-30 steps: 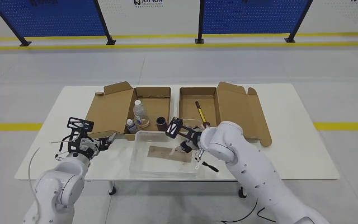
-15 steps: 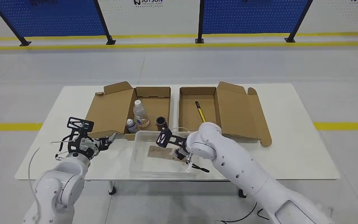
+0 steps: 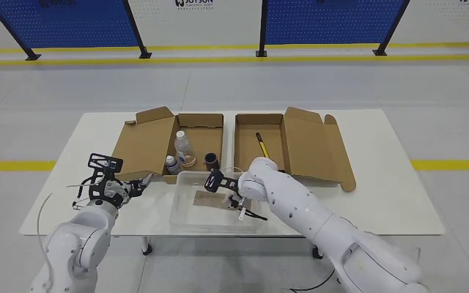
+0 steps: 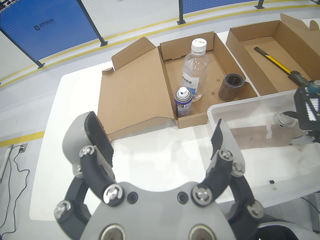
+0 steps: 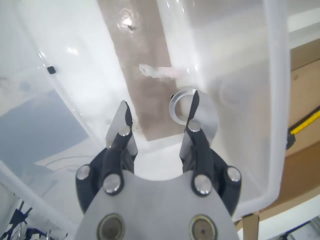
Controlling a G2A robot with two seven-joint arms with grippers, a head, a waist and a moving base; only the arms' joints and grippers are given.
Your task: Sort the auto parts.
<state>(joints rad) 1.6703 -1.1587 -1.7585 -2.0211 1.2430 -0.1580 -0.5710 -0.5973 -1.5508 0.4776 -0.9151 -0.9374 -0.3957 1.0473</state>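
A clear plastic bin [image 3: 178, 214] stands at the table's front middle. My right gripper [image 5: 160, 108] is open inside it, low over the bottom. A silver metal ring [image 5: 178, 106] lies on the bin floor, right behind one finger and partly covered by it; nothing is held. From the left wrist view, the right gripper [image 4: 298, 123] hangs beside the ring [image 4: 285, 121]. My left gripper [image 4: 156, 128] is open and empty over bare table, in front of the left cardboard box [image 4: 172, 76]. From above, the left gripper [image 3: 143, 181] is left of the bin and the right gripper [image 3: 240, 207] is inside it.
The left box holds a clear bottle [image 4: 196, 68], a blue spray can [image 4: 183, 102] and a black cylinder [image 4: 231, 87]. The right box [image 3: 256, 139] holds a yellow-and-black caliper [image 3: 261, 146]. A pale scrap [image 5: 160, 72] lies on a brown strip in the bin.
My right arm has swung left from beside the right box and come down into the bin. The left arm has stayed where it was.
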